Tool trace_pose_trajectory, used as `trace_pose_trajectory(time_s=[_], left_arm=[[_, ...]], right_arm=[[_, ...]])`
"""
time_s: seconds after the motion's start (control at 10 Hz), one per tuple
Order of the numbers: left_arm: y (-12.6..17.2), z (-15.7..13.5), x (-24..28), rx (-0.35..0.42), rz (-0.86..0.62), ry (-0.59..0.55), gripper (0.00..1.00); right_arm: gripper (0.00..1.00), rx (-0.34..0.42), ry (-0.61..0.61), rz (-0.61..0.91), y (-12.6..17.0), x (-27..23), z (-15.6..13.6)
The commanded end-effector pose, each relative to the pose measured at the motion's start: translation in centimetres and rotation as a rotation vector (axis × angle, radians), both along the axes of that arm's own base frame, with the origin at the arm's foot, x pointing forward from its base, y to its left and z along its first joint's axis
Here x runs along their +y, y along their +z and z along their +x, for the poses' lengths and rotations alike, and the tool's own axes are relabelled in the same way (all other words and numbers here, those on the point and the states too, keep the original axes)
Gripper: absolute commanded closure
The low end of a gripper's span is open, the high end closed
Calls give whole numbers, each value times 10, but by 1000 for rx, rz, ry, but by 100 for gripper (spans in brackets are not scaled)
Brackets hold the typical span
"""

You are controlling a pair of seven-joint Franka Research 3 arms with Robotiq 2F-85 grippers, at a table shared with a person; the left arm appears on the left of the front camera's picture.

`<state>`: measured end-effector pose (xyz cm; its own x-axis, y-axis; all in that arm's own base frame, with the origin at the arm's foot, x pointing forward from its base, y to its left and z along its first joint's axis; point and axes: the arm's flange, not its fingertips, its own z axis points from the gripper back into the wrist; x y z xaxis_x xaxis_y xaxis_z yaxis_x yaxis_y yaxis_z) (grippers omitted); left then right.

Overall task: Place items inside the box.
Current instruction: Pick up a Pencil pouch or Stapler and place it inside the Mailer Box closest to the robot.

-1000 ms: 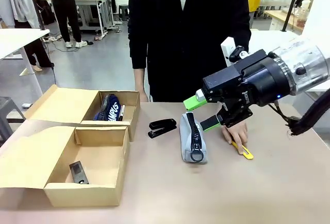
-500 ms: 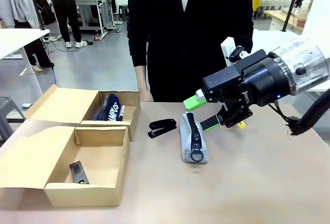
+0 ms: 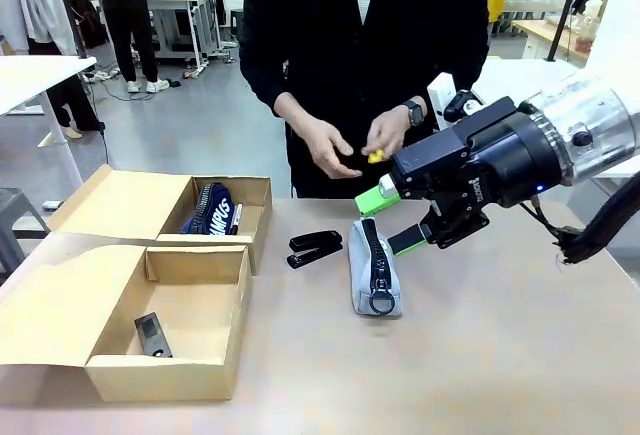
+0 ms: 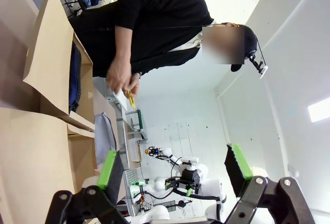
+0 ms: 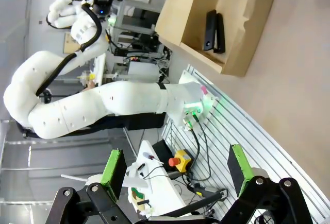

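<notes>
— What lies round the case [image 3: 375, 273]?
— Stapler [image 3: 315, 248] just left of it; the far box [image 3: 255, 193] farther left holds the pouch [image 3: 210, 210] and marker [image 3: 236, 218]; the near box [image 3: 160, 380] is left too. The right gripper [image 3: 392, 223] is spread wide over the case's far end, empty; the left gripper [image 4: 174, 167] is spread too.
— Any change?
— The knife [image 3: 375, 156] has left the table right of the case; the person's hands [image 3: 325, 145] hold it up beyond the case.
</notes>
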<state>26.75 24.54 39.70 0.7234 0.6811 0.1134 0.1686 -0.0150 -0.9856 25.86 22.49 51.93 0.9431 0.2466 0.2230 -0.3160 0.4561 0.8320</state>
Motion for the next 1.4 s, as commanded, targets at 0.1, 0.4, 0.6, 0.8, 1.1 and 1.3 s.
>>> trace_pose_trajectory(time_s=[0.1, 0.4, 0.6, 0.8, 1.1, 1.3], left_arm=[[1, -3, -4, -23, 3, -1, 0], [1, -3, -4, -23, 3, -1, 0], [1, -3, -4, -23, 3, -1, 0], [1, -3, -4, -23, 3, -1, 0], [1, -3, -4, -23, 3, -1, 0], [1, -3, -4, -23, 3, -1, 0]], right_arm=[[0, -63, 28, -117, 24, -2, 21], [0, -68, -53, -65, 22, -73, 32], [0, 25, -40, 72, -2, -164, 29], [0, 78, -216, 249, -67, -262, 1], [0, 261, -378, 176, -151, -270, -25], [0, 226, -370, 229, -85, -340, 30]])
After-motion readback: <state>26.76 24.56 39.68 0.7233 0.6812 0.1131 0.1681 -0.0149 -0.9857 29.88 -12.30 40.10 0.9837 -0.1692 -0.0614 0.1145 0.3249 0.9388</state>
